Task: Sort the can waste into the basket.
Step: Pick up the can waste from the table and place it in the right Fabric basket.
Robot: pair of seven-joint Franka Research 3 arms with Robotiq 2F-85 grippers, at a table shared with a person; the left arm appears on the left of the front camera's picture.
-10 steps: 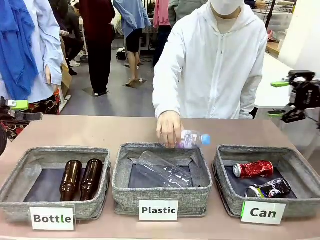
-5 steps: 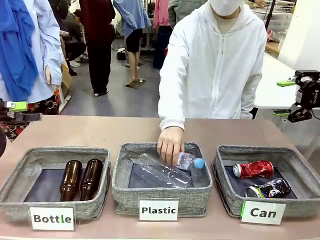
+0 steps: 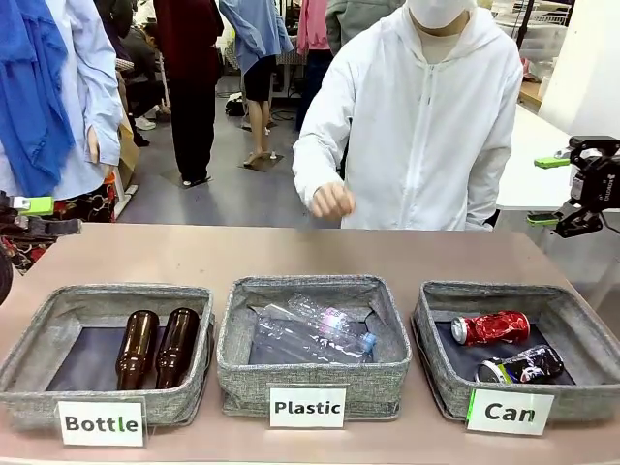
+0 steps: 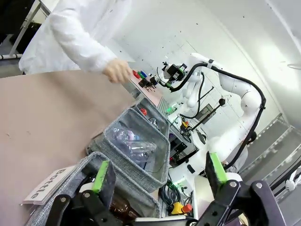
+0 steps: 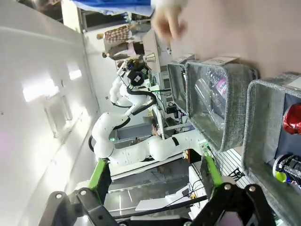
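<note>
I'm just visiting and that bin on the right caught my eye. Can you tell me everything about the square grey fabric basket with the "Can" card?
The square grey woven-fabric basket sits upright on the brown table, rightmost of three like bins. It has soft low walls, a dark inner floor and a white front card reading "Can" with a green edge. Inside lie two crushed cans: a red can with silver ends behind, and a dark can with white and red marks nearer the card. No gripper or hand touches it.
</note>
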